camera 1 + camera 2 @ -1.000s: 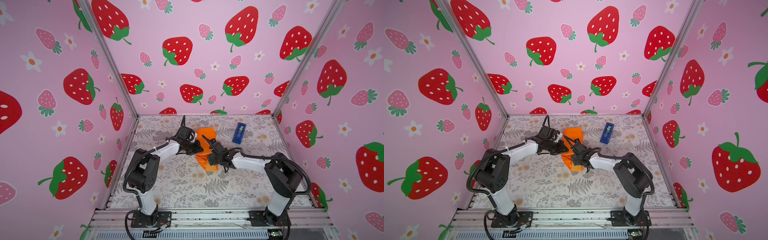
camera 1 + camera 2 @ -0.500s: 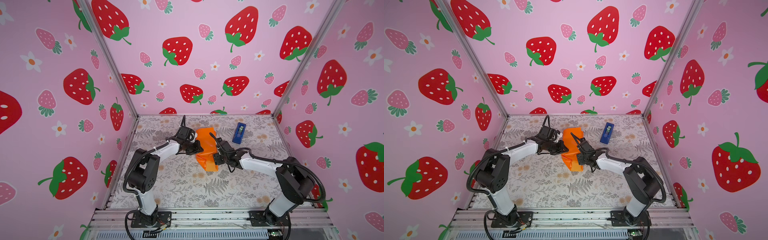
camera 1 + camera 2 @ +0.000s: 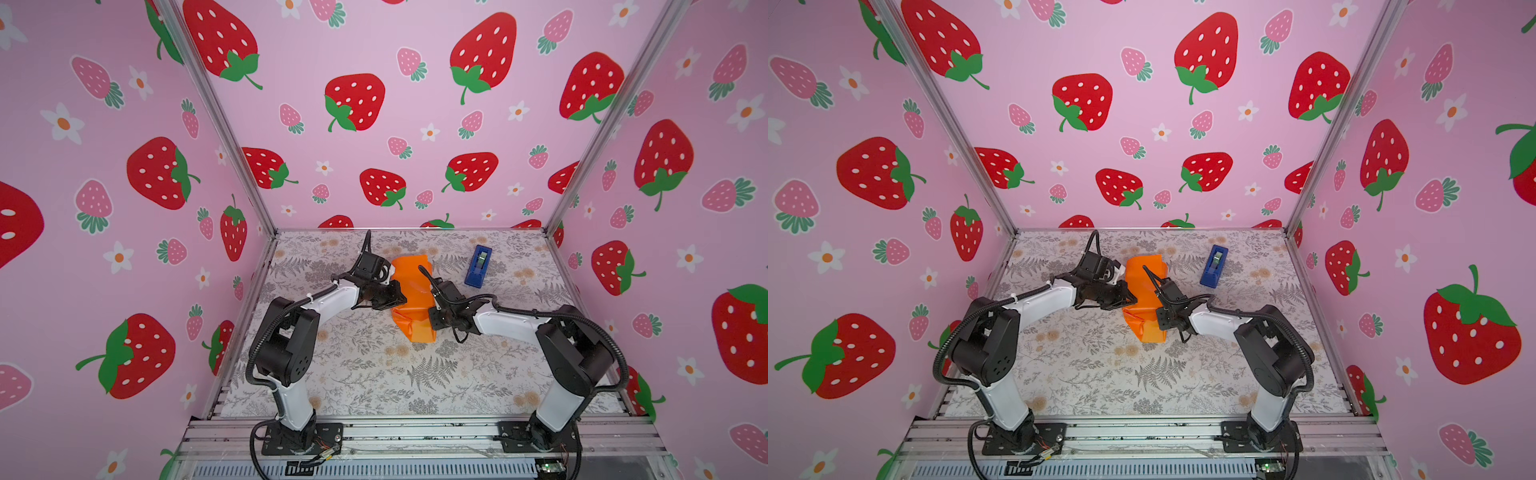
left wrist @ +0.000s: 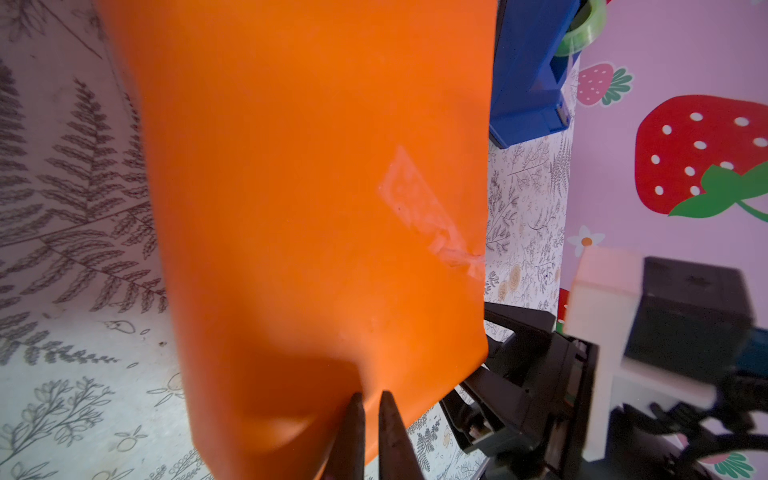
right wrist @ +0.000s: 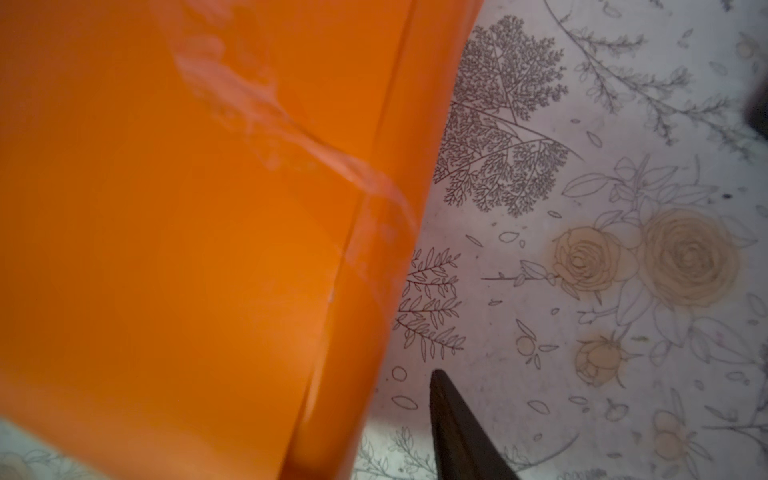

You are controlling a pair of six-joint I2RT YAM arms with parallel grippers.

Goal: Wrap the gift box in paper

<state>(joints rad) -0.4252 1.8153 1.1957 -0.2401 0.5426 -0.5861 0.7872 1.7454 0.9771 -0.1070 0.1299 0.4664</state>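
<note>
Pink strawberry walls box in a floral worktop. The paper sits toward its back, between your two arms. It is wrapped into a long parcel and a strip of tape already holds a seam. The gift box itself does not show; I judge it lies inside the wrap.

Your left claw is clenched, its tips pressed to the sheet's edge. I cannot tell whether a fold is caught between them. Of your right claw, one finger shows just beside the paper and its mate is hidden, so I cannot tell its grip.

The step looks like closing the ends, since the near end is crumpled and loose. Next, you would want to fold that flap flat against the box and tape it.

The tape dispenser stands apart at the back right and carries a green roll.
</note>
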